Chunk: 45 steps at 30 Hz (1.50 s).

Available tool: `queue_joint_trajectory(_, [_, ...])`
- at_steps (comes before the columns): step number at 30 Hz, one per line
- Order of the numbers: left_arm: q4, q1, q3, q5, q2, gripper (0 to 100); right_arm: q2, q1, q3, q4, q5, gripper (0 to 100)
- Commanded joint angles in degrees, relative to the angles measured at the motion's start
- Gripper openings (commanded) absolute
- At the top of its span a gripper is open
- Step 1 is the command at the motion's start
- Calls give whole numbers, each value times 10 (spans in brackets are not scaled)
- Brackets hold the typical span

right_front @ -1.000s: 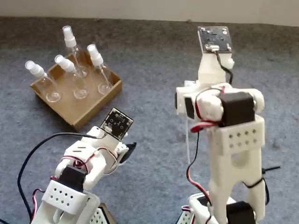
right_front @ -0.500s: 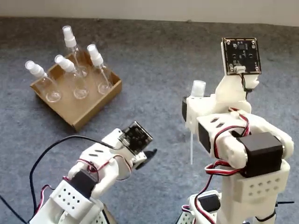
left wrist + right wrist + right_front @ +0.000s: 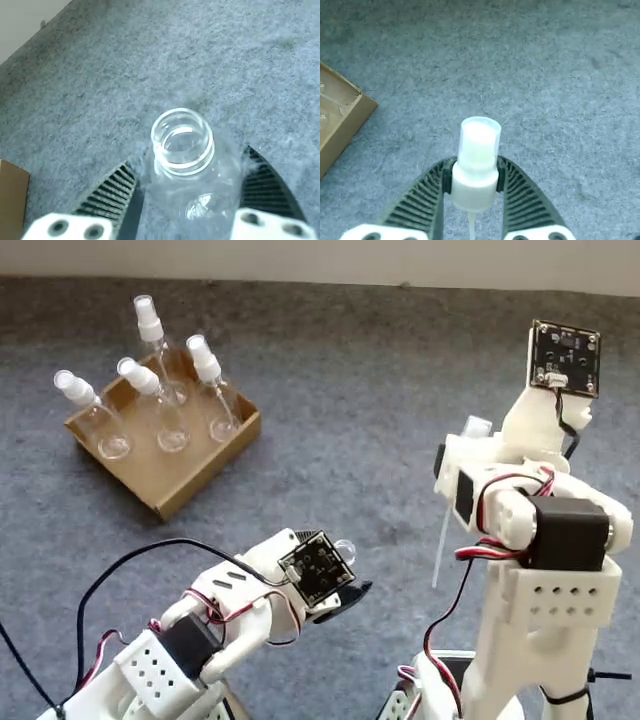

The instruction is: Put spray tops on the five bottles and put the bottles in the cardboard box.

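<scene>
Left jaws are closed on the body of the uncapped bottle [image 3: 182, 150]. Its threaded mouth is open and bare, at lower centre of the high view.

Right jaws are clamped on the white collar of the spray top [image 3: 476, 165]. Its dip tube [image 3: 440, 545] hangs down right of centre, well apart from the bottle mouth.

The cardboard box [image 3: 205, 472] sits upper left on the grey carpet [image 3: 330, 370] and holds four topped bottles [image 3: 150, 390].

We judge the step in hand to be mating the fifth top to its bottle.
- Hold the bottle upright and steady.
- Bring the tube tip directly over the mouth.
- Thread the tube in first, then seat the collar squarely on the threads and turn.
- Risks: the thin tube may flex and catch the rim, and the clear bottle may slip under a downward push.

Compared with one second ago:
- The right arm has swung from centre toward the right edge, carrying the top with it.
- The left arm has shifted from lower left toward lower centre, and the bottle mouth now shows beside its camera board.
- The box and its bottles are unmoved.
</scene>
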Motion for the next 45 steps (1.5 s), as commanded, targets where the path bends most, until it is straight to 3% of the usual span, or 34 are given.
queue_joint_trajectory(1, [-15, 7, -52, -6, -3, 203, -44, 10, 23, -49, 6, 5])
queue_joint_trajectory(16, [-17, 9, -41, -2, -2, 203, -267, 7, 331, -269, 1, 5])
queue_joint_trajectory(20, [-72, 6, 2, -3, -4, 203, -301, -37, 382, -313, -44, 6])
queue_joint_trajectory(26, [-83, 0, 26, -4, -8, 203, -348, -101, 399, -356, -71, 7])
queue_joint_trajectory(34, [-81, -40, 25, -2, -3, 203, -383, -115, 398, -366, -72, 7])
queue_joint_trajectory(41, [8, -37, -35, -1, -2, 203, -415, -192, 393, -371, -72, 7])
queue_joint_trajectory(45, [17, -36, -41, -1, -2, 203, -436, -211, 399, -410, -72, 7])
